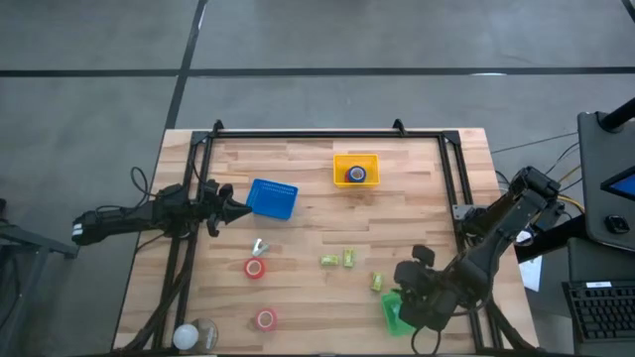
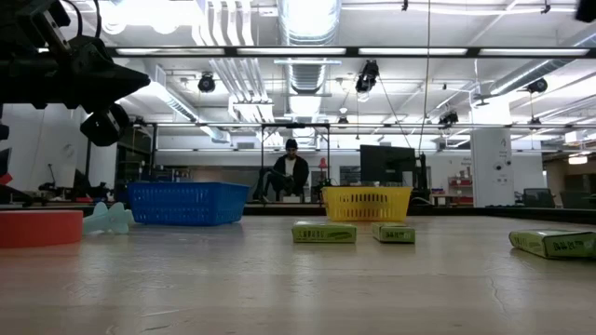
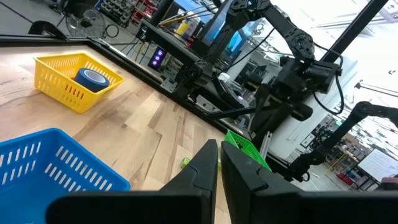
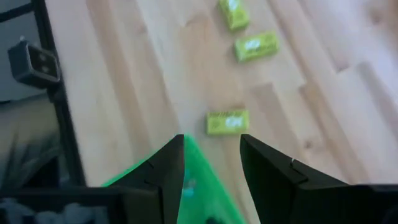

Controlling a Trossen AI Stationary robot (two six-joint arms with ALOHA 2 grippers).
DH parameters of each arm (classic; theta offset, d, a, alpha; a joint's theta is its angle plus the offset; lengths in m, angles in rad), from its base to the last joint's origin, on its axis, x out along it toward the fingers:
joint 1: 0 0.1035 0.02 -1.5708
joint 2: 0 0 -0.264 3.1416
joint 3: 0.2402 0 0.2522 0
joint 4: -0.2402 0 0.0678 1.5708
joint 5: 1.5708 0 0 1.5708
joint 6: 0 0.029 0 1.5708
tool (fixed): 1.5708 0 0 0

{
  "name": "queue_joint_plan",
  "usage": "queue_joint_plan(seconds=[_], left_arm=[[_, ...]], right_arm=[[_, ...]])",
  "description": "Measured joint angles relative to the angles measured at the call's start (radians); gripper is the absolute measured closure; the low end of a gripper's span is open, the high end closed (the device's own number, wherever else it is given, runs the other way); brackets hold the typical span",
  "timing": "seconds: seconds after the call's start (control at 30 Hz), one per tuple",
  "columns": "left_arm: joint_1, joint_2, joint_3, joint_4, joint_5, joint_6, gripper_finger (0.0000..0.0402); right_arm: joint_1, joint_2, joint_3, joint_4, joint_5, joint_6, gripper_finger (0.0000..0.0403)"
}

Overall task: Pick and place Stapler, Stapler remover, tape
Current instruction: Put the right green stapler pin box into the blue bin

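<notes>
Two red tape rolls (image 1: 255,268) (image 1: 265,318) lie flat on the table at the near left. A blue tape roll (image 1: 357,175) sits in the yellow basket (image 1: 338,160). The small pale stapler remover (image 1: 260,247) lies just beyond the red rolls. The stapler is out of view. My right gripper (image 4: 211,155) stands open above the green basket (image 4: 193,186) at the near right and points steeply down. I see nothing between its fingers. My left gripper (image 3: 219,163) is shut and empty, level, just left of the blue basket (image 1: 272,198).
Three small green boxes (image 1: 329,261) (image 1: 349,259) (image 1: 376,282) lie mid-table, the last close to the green basket. A clear, pale object (image 1: 193,335) sits at the near left corner. A black frame (image 1: 327,133) rims the table. A person (image 2: 291,172) sits far behind.
</notes>
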Motion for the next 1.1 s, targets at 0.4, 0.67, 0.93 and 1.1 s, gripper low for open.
queue_joint_plan(seconds=[0.4, 0.67, 0.93, 1.1], left_arm=[[0.000, 0.000, 0.000, 0.000, 0.000, 0.000, 0.0378], [0.000, 0.000, 0.000, 0.000, 0.000, 0.000, 0.0378], [0.000, 0.000, 0.000, 0.000, 0.000, 0.000, 0.0378], [0.000, 0.000, 0.000, 0.000, 0.000, 0.000, 0.0378]], right_arm=[[-0.076, 0.003, -0.012, 0.085, 0.138, -0.159, 0.0268], [-0.133, 0.003, -0.026, 0.225, 0.142, -0.299, 0.0275], [-0.178, 0.004, -0.076, 0.479, 0.209, -0.489, 0.0272], [-0.221, 0.004, -0.110, 0.551, 0.204, -0.526, 0.0277]])
